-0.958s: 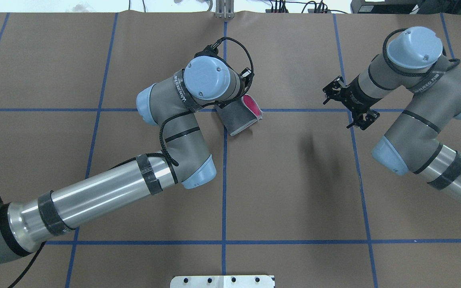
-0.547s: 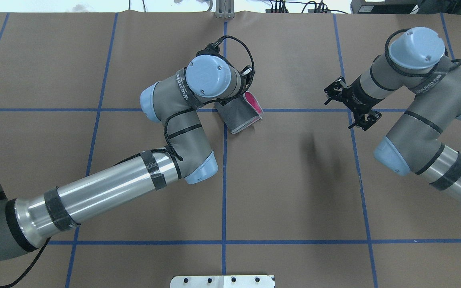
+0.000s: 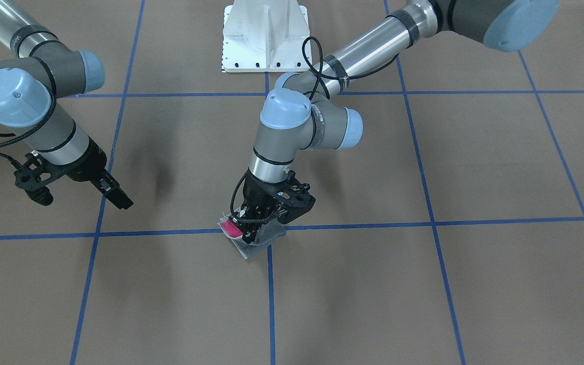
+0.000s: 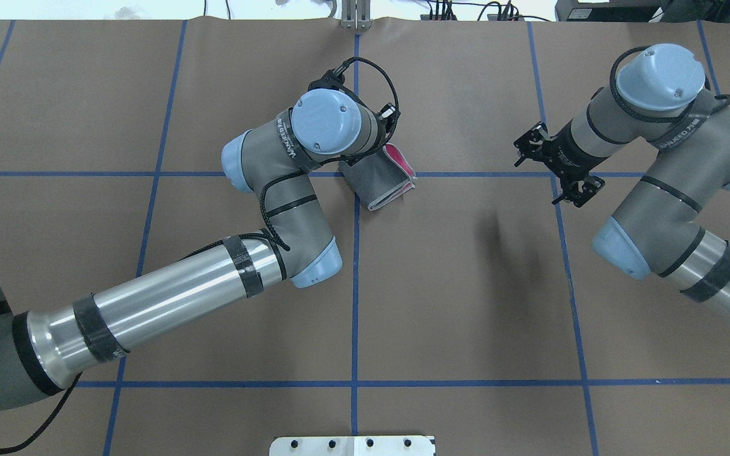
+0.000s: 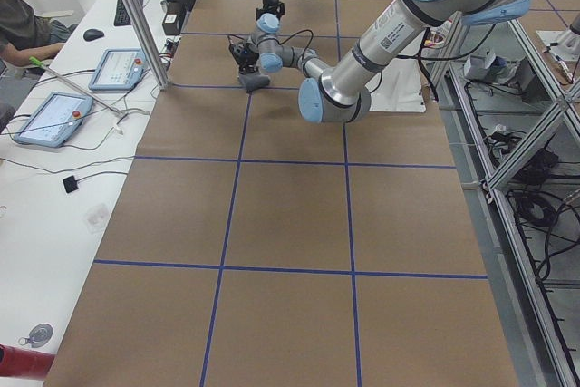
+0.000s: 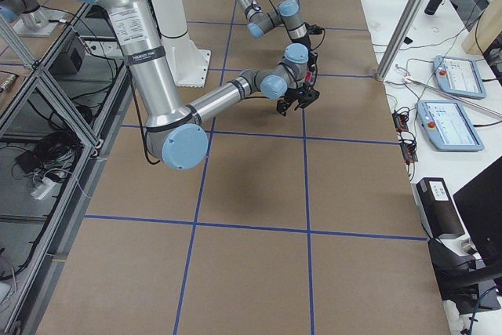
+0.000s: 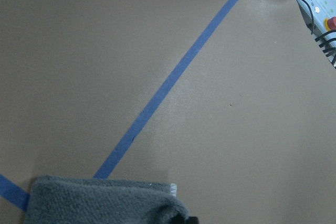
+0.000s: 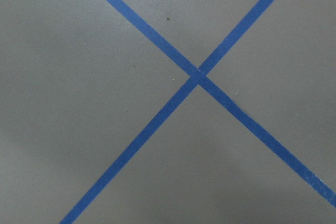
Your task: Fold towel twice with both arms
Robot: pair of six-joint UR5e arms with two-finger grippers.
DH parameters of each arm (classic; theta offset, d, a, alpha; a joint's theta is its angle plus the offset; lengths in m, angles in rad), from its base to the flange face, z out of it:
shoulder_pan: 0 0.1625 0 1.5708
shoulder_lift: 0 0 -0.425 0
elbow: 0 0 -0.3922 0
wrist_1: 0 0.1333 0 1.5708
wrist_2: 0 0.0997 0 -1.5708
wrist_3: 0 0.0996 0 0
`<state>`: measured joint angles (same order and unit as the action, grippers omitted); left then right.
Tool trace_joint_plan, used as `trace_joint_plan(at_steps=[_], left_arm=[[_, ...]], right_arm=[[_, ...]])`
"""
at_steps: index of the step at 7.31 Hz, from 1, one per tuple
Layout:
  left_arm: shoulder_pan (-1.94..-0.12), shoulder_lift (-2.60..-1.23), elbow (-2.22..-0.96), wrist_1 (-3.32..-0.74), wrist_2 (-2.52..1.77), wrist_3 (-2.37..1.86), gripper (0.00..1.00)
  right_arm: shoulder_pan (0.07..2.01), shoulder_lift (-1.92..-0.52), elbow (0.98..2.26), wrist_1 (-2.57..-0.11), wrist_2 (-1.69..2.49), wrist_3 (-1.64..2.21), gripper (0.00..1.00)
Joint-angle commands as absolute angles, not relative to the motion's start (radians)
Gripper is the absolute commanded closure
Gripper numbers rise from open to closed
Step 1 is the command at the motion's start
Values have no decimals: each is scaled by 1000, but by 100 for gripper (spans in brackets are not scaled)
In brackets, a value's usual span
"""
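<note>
Over the last second the left tool (image 3: 253, 229), seemingly clenched on the upper layer of the towel (image 4: 381, 183), has sunk so less pink shows, nearly closing the second fold at the counter (image 4: 466, 285) tape crossing, while the right tool (image 4: 552, 174) hangs released, well apart.

Left hand (image 3: 261, 223) low, tilted; right hand (image 3: 85, 202) aloft, fingers (image 3: 117, 197) wide apart

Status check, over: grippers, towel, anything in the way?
Left gripper shut on towel, folded grey side out, pink showing at one end. Right gripper open, hovering off to the side. Nothing seen in the way.
</note>
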<state>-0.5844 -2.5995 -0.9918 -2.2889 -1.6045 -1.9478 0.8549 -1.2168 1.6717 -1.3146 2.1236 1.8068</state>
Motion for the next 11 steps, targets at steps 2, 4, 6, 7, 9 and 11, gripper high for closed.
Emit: trace_joint_plan(at_steps=[2, 4, 6, 7, 9, 11], left_arm=[[-600, -2609, -973, -2307, -1583, -1936, 0], [-614, -2609, -1002, -2312, -1591, -1937, 0], [-611, -2605, -983, -2312, -1592, -1936, 0], [-606, -2605, -964, -2316, -1592, -1937, 0], [-592, -2603, -933, -2349, -1594, -1945, 0], [-577, -2597, -933, -2349, -1595, -1945, 0]], right_arm=[[853, -1218, 1667, -1315, 2122, 1805, 1], [851, -1213, 1671, -1315, 2121, 1810, 1], [851, -1213, 1671, -1315, 2121, 1810, 1], [853, -1213, 1672, -1315, 2123, 1810, 1], [853, -1213, 1672, -1315, 2123, 1810, 1], [853, -1213, 1675, -1315, 2125, 1810, 1]])
